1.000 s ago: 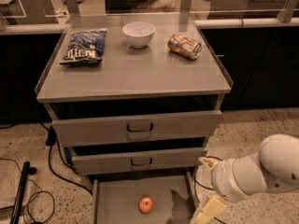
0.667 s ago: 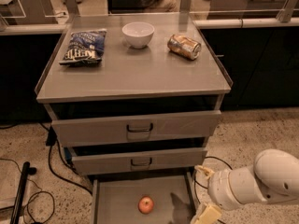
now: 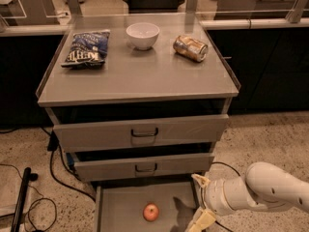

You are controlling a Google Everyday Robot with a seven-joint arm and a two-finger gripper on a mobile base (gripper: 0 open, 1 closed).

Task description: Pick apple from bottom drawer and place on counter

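Note:
The apple [image 3: 151, 211], small and red-orange, lies on the grey floor of the open bottom drawer [image 3: 118, 208], near its middle. My gripper [image 3: 195, 202] is at the drawer's right side, just right of the apple and apart from it. Its two cream fingers [image 3: 199, 180] point left and are spread open, with nothing between them. The white arm reaches in from the lower right. The counter [image 3: 140, 74] is the flat grey top of the cabinet, above the two upper drawers.
On the counter lie a blue chip bag [image 3: 87, 48] at back left, a white bowl [image 3: 143, 35] at back middle and a tipped can [image 3: 190, 48] at back right. The two upper drawers [image 3: 140, 132] stand slightly out. Cables [image 3: 53, 170] and a black pole [image 3: 21, 197] lie on the floor at the left.
My arm has sunk lower and the gripper has shifted left, closer to the apple. The apple and the counter items have not moved.

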